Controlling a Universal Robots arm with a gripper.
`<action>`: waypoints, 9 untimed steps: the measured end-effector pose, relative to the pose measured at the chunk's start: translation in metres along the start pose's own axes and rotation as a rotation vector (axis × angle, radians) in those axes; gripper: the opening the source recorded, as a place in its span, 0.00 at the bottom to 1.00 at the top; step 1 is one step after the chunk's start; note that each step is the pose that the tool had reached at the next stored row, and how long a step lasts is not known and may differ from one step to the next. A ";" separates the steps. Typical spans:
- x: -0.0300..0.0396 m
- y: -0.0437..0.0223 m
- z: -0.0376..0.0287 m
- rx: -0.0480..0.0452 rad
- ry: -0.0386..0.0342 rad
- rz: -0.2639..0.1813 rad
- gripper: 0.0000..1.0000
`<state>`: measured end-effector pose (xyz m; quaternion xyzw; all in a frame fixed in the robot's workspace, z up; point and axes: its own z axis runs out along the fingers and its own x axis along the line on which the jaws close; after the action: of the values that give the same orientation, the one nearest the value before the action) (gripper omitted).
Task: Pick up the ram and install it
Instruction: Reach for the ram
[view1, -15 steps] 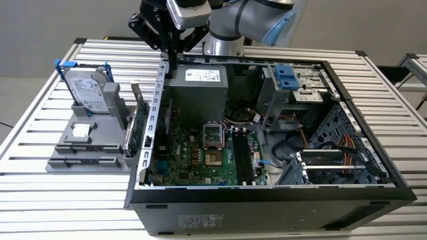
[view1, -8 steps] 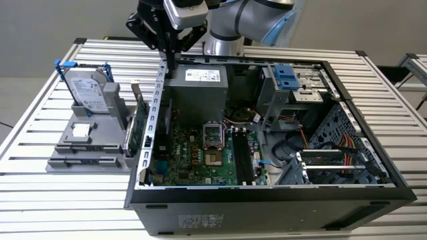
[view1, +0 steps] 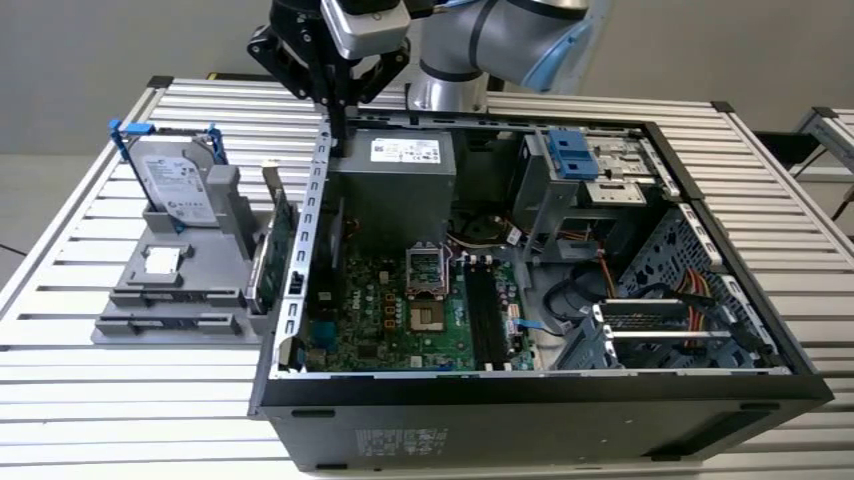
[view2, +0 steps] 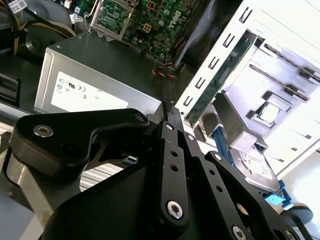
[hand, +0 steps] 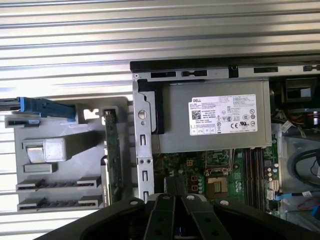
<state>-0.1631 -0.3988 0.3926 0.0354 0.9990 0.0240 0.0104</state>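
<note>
The ram is hidden from me at this moment. My gripper (view1: 338, 135) hangs with its black fingers pointing down, above the case wall (view1: 318, 190) on the exterior view's left, beside the corner of the grey power supply (view1: 394, 165). In both wrist views the fingers (view2: 168, 112) (hand: 173, 184) lie pressed together, and I see nothing between them. The motherboard's dark memory slots (view1: 481, 315) (hand: 252, 167) lie deeper in the open case, well away from the fingertips. I cannot tell whether a strip sits in them.
A grey holder (view1: 134, 325) stands outside the case on the exterior view's left. It carries a blue-framed hard drive (view1: 174, 175), a small silver chip (view1: 160, 262) and an upright green expansion card (view1: 276, 255) (hand: 114, 160). Drive cage and cables (view1: 641, 290) fill the case's other side.
</note>
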 end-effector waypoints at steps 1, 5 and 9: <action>0.0005 0.0000 0.0000 0.0000 0.0000 0.000 0.00; 0.0028 -0.0002 -0.0001 0.0000 0.0000 0.000 0.00; 0.0047 -0.0003 -0.0001 0.0000 0.0000 0.000 0.00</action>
<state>-0.1678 -0.3988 0.3926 0.0354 0.9990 0.0240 0.0103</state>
